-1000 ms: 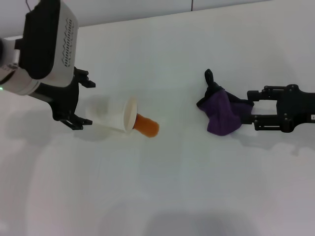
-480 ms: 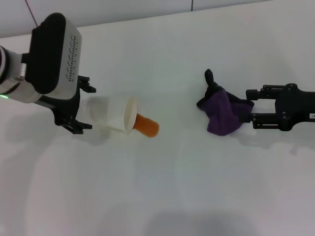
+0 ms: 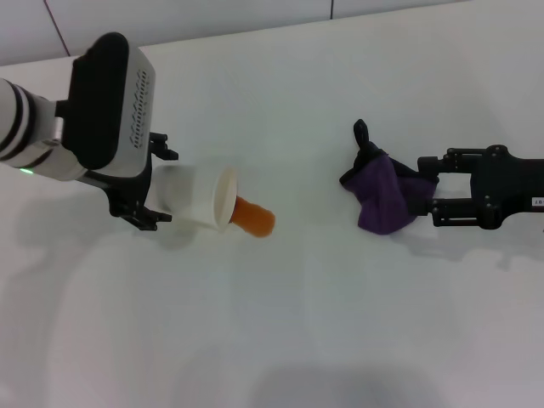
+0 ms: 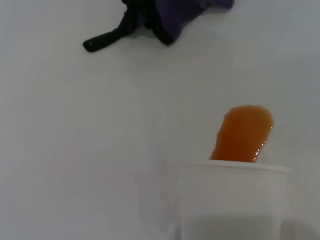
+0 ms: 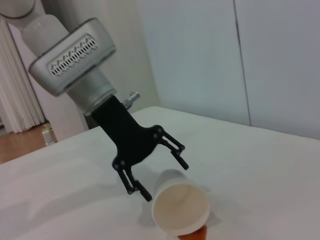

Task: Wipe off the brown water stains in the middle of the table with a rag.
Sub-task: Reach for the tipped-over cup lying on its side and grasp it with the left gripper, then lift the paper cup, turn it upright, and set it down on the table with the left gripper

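Note:
The brown water stain (image 3: 255,218) is a glossy orange-brown blob on the white table (image 3: 280,323), at the mouth of a white paper cup (image 3: 200,197) lying on its side. My left gripper (image 3: 161,189) is open, with its fingers on either side of the cup's base. The purple rag (image 3: 382,197) with a black tail lies to the right. My right gripper (image 3: 427,194) is open at the rag's right edge, its fingers spread well above that end. The left wrist view shows the cup rim (image 4: 230,200), the stain (image 4: 243,132) and the rag (image 4: 170,12). The right wrist view shows the left gripper (image 5: 165,181) over the cup (image 5: 181,212).
The table's far edge (image 3: 255,32) meets a pale wall. Bare table lies between the stain and the rag and along the near side.
My left gripper has lowered a little at the cup, and its fingers now straddle the cup's base. My right gripper has edged left toward the rag. The cup, stain and rag have not moved.

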